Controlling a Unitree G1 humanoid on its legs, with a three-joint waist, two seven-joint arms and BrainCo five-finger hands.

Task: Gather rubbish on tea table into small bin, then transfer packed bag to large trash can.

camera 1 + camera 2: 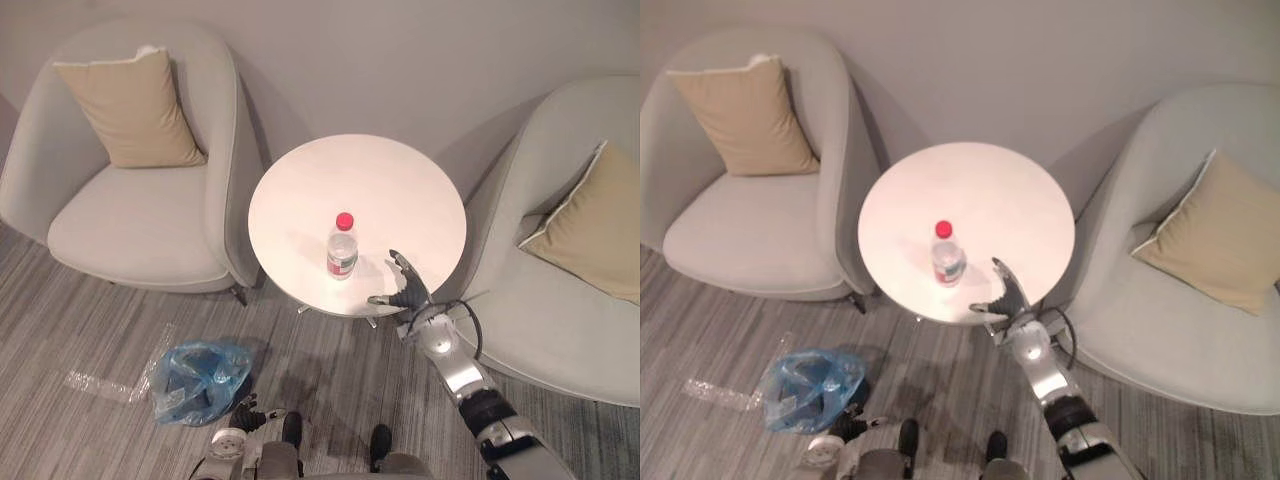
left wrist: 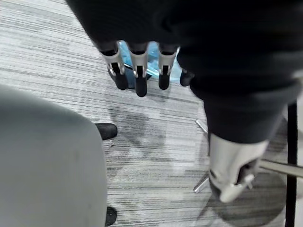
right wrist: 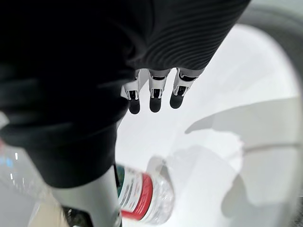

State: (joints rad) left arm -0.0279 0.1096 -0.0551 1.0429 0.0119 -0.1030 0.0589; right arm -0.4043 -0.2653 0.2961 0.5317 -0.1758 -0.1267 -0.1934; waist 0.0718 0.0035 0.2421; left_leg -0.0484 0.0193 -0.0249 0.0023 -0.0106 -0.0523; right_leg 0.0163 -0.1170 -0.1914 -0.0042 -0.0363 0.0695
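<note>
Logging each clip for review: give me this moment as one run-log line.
phase: pre-grasp | bottle: upright on table, not held | right hand: open, beside bottle | left hand: open, low above floor by blue-bagged bin

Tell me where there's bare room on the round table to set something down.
The far half of the table, toward the wall, is bare, and so is its left side between the bottle and the left armchair. It is crowded at the near right edge, where the right hand is close beside the bottle.

One bottle (image 1: pixel 342 250), one table (image 1: pixel 380 180), two armchairs (image 1: pixel 130 230) (image 1: pixel 560 330), two cushions (image 1: pixel 135 110) (image 1: pixel 595 225), one blue bag (image 1: pixel 200 380).
</note>
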